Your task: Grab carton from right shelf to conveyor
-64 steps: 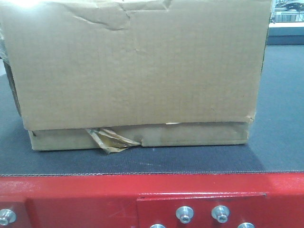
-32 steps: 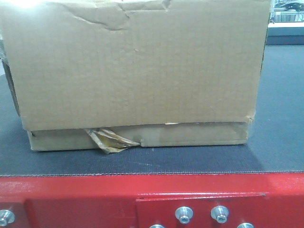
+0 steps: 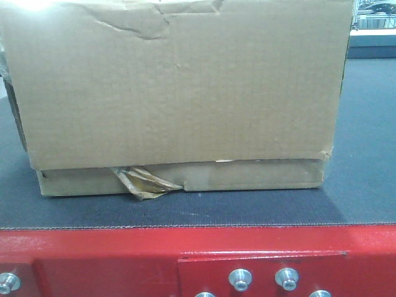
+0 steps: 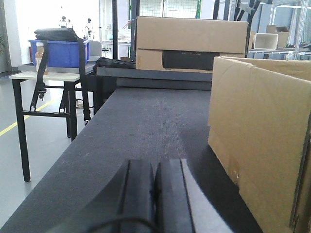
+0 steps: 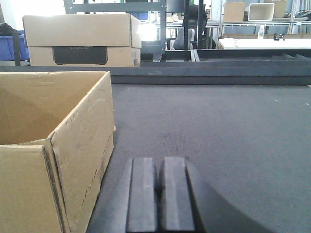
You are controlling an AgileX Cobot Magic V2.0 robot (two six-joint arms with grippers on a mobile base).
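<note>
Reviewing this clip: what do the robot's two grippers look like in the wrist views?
Both look alike. The left gripper shows two matt black, flat-sided rectangular fingers pressed side by side, with a thin dark cable curving across the bottom edge. The right gripper has the same two black block-shaped fingers, slightly rounded at the tips. No markings or labels show on either, and the arms themselves are out of view.

A bright industrial hall lies beyond the belt, with pale walls at the far left. The floor [image 4: 43,160] is smooth grey with a yellow line [image 4: 19,121] painted across it. A white-topped table [image 4: 46,76] on black legs carries a blue crate [image 4: 60,53] with a dark bag on top. Metal racking [image 5: 146,19] and a long white workbench [image 5: 262,43] stand further back
</note>
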